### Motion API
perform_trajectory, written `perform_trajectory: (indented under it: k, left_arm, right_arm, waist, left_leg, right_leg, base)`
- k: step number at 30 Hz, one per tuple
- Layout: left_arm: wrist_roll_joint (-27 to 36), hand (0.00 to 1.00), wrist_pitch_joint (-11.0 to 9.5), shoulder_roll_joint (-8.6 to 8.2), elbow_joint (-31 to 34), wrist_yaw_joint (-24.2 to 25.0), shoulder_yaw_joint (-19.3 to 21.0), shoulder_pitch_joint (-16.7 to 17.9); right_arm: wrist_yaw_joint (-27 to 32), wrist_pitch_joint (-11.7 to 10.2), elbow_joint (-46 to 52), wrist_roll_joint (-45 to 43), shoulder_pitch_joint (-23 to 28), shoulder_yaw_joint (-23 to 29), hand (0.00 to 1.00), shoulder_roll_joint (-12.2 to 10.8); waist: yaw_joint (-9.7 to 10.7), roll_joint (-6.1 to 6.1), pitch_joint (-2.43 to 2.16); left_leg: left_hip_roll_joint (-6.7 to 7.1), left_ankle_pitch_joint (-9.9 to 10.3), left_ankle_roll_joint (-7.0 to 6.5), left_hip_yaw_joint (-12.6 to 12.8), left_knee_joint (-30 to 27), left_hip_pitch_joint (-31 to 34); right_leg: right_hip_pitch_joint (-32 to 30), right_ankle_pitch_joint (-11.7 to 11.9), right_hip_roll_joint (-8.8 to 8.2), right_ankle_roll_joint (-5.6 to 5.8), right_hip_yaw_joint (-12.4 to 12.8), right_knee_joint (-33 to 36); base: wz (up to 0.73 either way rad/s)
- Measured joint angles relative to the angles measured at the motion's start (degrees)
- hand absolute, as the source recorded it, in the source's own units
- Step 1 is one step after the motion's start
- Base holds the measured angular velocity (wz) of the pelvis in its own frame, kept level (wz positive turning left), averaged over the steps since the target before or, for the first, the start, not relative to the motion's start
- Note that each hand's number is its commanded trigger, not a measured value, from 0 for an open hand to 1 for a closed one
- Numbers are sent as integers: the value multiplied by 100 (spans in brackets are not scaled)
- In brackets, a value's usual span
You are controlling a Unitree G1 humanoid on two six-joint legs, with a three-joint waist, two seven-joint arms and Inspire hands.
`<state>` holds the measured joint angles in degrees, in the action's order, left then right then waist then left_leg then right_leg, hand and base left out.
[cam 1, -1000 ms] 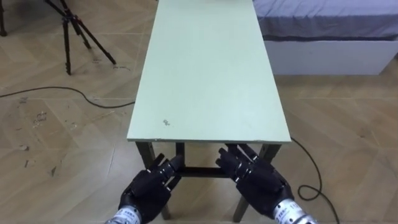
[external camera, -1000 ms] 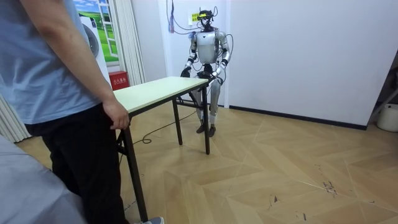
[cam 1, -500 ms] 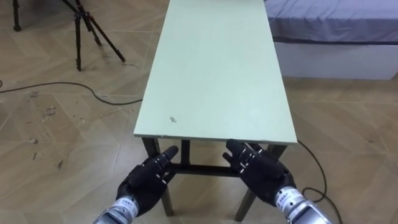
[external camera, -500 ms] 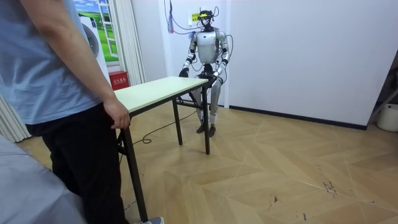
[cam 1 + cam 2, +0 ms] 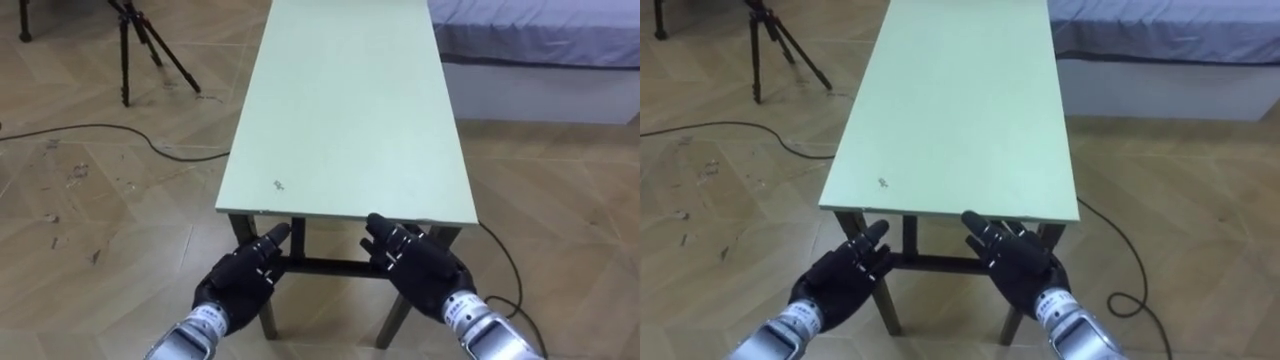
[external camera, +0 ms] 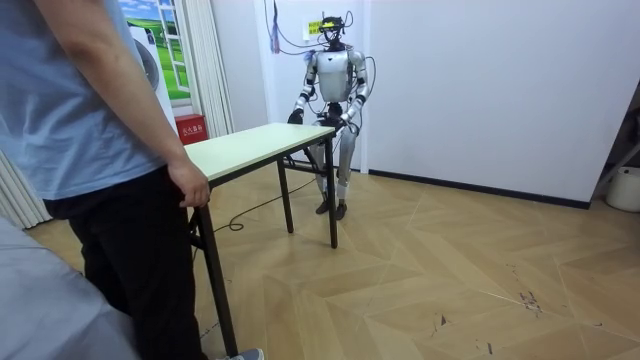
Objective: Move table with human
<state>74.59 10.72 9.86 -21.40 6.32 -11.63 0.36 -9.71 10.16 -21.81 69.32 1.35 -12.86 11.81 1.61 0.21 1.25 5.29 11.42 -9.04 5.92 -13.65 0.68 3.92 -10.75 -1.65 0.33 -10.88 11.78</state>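
Nearer now, left hand [image 5: 240, 285] and right hand [image 5: 422, 270] reach straight-fingered toward the green table [image 5: 350, 100] end, opposite the person [image 6: 90, 150], to lift.

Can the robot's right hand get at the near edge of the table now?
Probably yes: the right hand, fingers straight, is close to the near edge of the table, with nothing between them.

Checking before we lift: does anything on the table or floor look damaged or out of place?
Only small things: a dark speck on the table near the robot's end, and scuff marks on the floor left of it. Nothing spilled or askew.
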Motion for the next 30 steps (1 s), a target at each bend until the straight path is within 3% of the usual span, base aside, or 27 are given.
perform_trajectory:
  k: [3,9,14,19,26,30]
  left_arm:
    - [-95,0,-25,-160,22,-79,-150,-153]
    - [-557,0,-3,-227,40,-79,-662,-294]
    - [-556,0,107,-268,58,-85,-696,-322]
    - [-542,0,335,-263,363,-481,-664,-321]
    - [-87,0,348,-235,442,-845,-624,-332]
    - [606,0,377,-254,451,-1107,-517,-333]
  right_arm:
    - [97,-1,-12,-5,-54,-5,0,-6]
    - [167,-2,-62,-4,-150,-57,0,-114]
    - [144,-1,-74,-27,-202,-123,0,-120]
    - [143,-1,-69,-18,-227,-119,0,-105]
    - [145,-8,-70,45,-236,-119,0,-117]
    - [172,-2,-79,89,-238,-103,0,-126]
  waist:
    - [8,0,0]
    - [72,10,2]
    - [156,72,1]
    - [156,94,-10]
    - [101,153,-6]
    - [25,170,-5]
  left_leg:
    - [6,-11,-16,15,-5,-22]
    - [11,-11,-17,17,-1,-17]
    - [11,-11,-17,15,7,-6]
    - [10,-12,-17,10,1,41]
    - [1,-12,-17,70,-3,28]
    - [-27,-12,-15,166,28,-31]
  right_leg:
    - [5,2,-7,4,27,-2]
    - [1,3,0,7,141,-23]
    - [-15,3,3,6,144,-26]
    - [-57,4,5,6,149,-26]
    - [-78,4,21,6,350,-15]
    - [-64,9,45,-2,442,-12]
  base:
    - [-1]
    - [0]
    - [0]
    - [0]
    - [-4]
    - [-12]
